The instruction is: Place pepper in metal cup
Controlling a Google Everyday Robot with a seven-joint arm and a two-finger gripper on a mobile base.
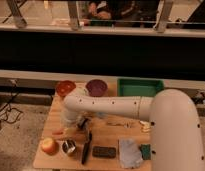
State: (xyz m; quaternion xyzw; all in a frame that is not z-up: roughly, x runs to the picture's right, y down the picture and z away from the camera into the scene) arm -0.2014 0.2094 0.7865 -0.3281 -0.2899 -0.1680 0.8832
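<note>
Camera view: gripper (pixel 76 125) closed over wooden table (pixel 111 137).

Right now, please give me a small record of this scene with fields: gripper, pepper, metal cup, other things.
gripper: gripper, low over the table's left part, shut, near the pepper
pepper: pepper, lying on the table, left of the gripper; held or not, cannot tell
metal cup: metal cup, upright, front left, beside the apple
other things: orange bowl, purple bowl, green tray at back
</note>
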